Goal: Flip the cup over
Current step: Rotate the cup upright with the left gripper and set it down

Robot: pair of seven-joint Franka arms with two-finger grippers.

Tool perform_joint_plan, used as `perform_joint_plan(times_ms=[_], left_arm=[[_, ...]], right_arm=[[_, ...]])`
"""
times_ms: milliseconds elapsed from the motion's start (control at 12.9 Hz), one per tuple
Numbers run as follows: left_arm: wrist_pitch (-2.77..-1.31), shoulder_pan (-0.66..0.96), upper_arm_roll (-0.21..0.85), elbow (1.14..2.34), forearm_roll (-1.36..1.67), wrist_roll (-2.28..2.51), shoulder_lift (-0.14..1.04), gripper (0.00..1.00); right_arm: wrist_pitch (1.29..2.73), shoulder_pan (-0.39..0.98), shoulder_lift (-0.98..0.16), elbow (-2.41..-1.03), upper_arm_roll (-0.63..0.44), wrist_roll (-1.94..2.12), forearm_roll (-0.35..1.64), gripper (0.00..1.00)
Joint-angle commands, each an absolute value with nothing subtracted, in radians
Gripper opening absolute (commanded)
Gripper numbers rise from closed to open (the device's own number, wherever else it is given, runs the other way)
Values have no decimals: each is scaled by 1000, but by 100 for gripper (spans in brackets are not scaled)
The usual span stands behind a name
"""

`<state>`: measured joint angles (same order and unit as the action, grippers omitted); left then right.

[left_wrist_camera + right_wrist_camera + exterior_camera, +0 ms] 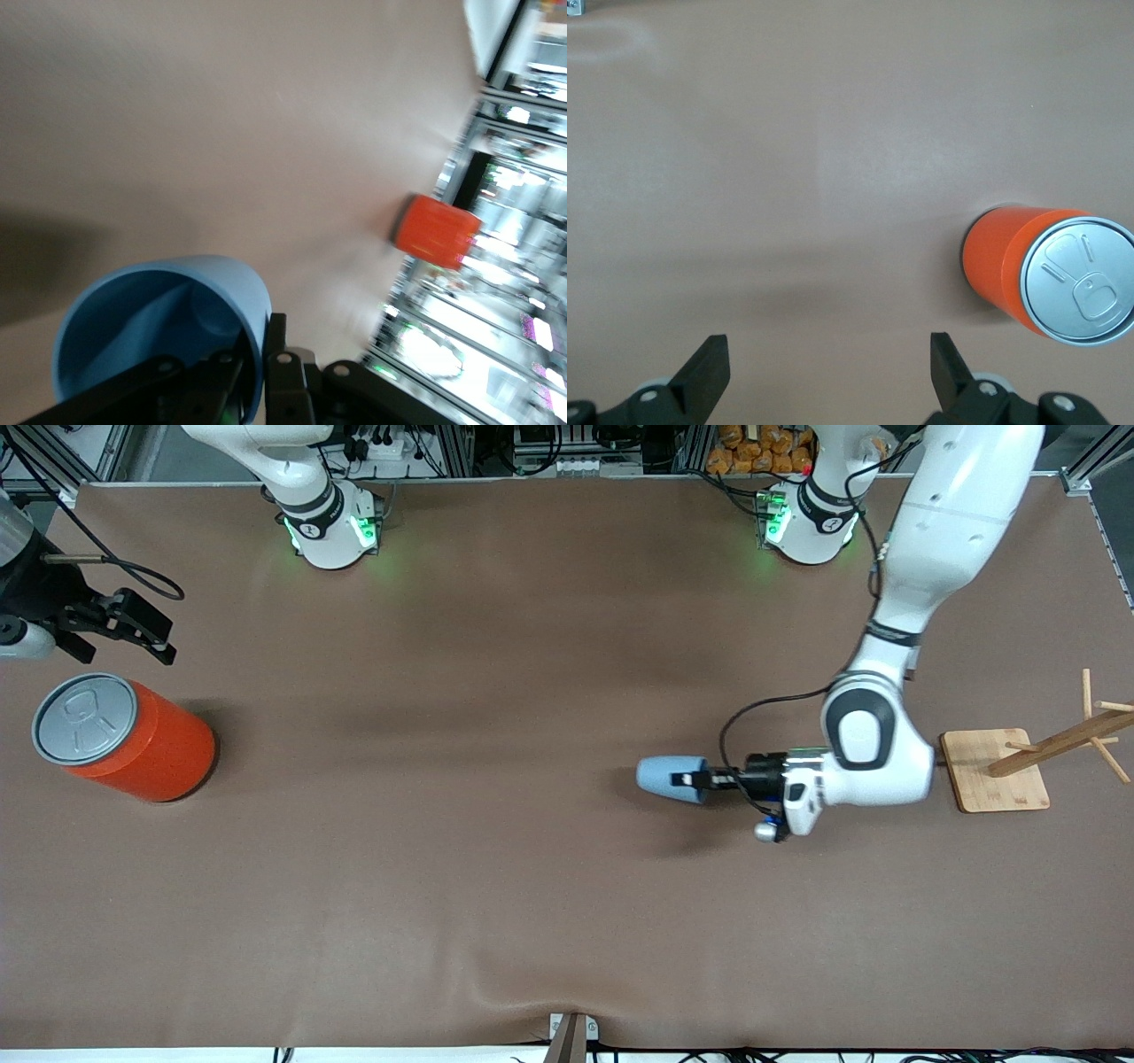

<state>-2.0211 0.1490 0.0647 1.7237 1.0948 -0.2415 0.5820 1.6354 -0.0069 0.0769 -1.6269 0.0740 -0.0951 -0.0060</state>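
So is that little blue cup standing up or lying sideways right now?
Sideways. The left hand grips the cup by its rim and holds it horizontal, base pointing toward the orange can. It looks empty inside.

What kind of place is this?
Probably a robot test lab: two white arms bolted to a brown table, the left gripper holding a blue cup, the right gripper waiting open above an orange can.

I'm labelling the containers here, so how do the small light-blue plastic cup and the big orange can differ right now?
The small light-blue tapered plastic cup is held sideways by the left gripper, one finger inside its rim; the large orange can with the grey pull-tab lid stands upright on the table, untouched. The cup is open-mouthed and far smaller; the can is lidded. The right gripper waits open near the can. Both are round containers.
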Motion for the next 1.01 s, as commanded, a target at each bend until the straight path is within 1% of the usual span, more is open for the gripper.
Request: perform_joint_plan(times_ms=[0, 309, 464, 696, 928], left_arm=[[-2011, 77, 57, 1672, 865, -121, 543, 0], [-2025, -21, 55, 1643, 490, -114, 518, 0], [-2046, -23, 54, 1635, 323, -63, 517, 0], [-2118, -6, 64, 1647, 97, 114, 520, 0], [-2230, 6, 64, 1686, 66, 149, 534, 0]], right_arm=[[1629, -12, 60, -1598, 77, -78, -6, 100], [1629, -12, 52, -1585, 77, -80, -8, 100], [1628, -12, 49, -1578, 77, -78, -6, 100], [1623, -12, 49, -1577, 77, -78, -6, 100], [1623, -9, 49, -1577, 77, -80, -5, 100]])
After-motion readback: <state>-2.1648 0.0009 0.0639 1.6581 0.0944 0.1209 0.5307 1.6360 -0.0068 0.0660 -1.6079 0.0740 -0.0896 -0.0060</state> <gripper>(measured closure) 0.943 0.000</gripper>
